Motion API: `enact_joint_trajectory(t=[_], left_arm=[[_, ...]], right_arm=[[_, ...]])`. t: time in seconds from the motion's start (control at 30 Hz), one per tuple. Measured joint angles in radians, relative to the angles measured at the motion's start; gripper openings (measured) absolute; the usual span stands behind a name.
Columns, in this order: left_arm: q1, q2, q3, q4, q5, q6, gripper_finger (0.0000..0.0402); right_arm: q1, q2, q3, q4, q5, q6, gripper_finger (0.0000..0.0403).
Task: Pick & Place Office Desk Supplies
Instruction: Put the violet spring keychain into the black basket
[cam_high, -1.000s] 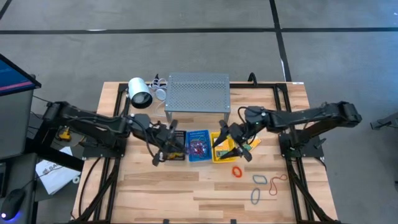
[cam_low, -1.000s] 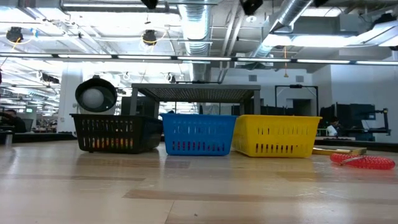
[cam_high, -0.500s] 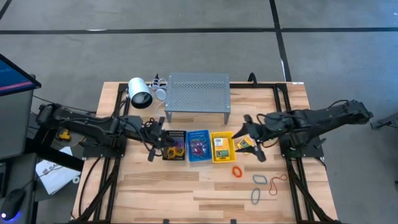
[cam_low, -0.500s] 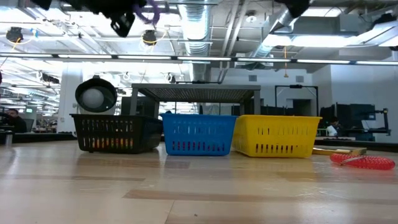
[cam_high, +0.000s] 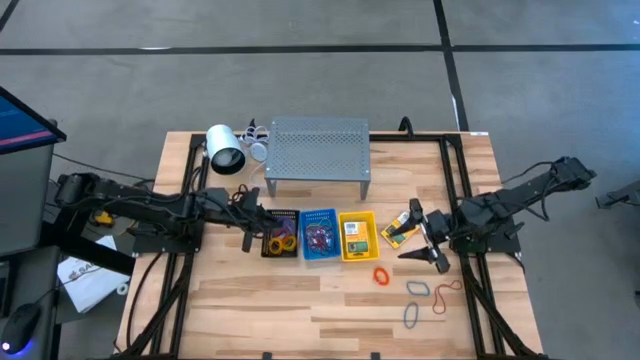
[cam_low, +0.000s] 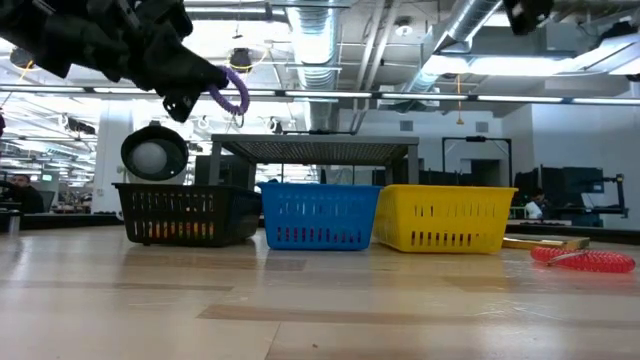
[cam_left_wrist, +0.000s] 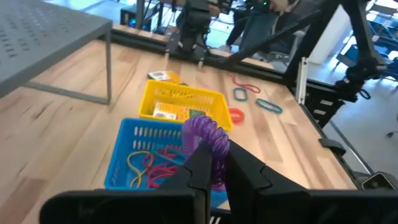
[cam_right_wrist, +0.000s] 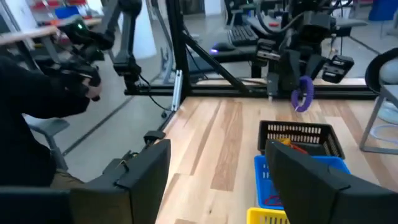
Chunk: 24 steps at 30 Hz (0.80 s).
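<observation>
My left gripper (cam_high: 252, 224) hovers just left of the black basket (cam_high: 281, 234), shut on a purple coiled band (cam_left_wrist: 208, 134), which also shows in the low view (cam_low: 233, 92). My right gripper (cam_high: 430, 247) is open above bare table, right of the yellow basket (cam_high: 357, 236). One yellow-and-green crayon box (cam_high: 352, 232) lies in the yellow basket. A second crayon box (cam_high: 398, 228) lies flat on the table beside it. Loose bands rest on the wood: orange (cam_high: 381, 274), grey-blue (cam_high: 417, 289), brown (cam_high: 446, 298). My left gripper pinches the purple coiled band between its two fingertips (cam_left_wrist: 200, 163), holding one side of the loop (cam_left_wrist: 214, 155). The fingers slant downward toward the table's right. The band is lifted clear above the table, and its free part curls beyond the fingertips (cam_low: 238, 95).
The blue basket (cam_high: 319, 236) holds coloured bands, and the black basket holds orange and yellow ones. The grey perforated shelf (cam_high: 318, 148) and a white cylinder (cam_high: 225, 150) stand at the far side. The near half of the table is bare wood except for the loose bands. A person's sleeve (cam_right_wrist: 43, 99) shows beyond the table.
My right gripper has drawn back from over the yellow basket toward the table's right edge; a crayon box now lies in that basket. My left gripper has pulled away from over the black basket toward the table's left, carrying the purple band.
</observation>
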Motion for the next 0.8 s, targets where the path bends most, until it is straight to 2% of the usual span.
enact_joint_trajectory(t=[0.2, 0.4, 0.8], left_arm=[[-0.002, 0.054, 0.002, -0.044, -0.030, -0.027, 0.0020], [-0.002, 0.173, 0.001, -0.034, -0.034, -0.080, 0.0022], [-0.004, 0.304, 0.001, -0.019, -0.014, -0.167, 0.0023]], right_arm=[[0.015, -0.033, -0.168, 0.223, 0.001, 0.036, 0.0258], [0.017, -0.032, -0.286, 0.416, 0.001, 0.054, 0.0258], [0.018, -0.032, -0.306, 0.438, 0.001, 0.073, 0.0258]])
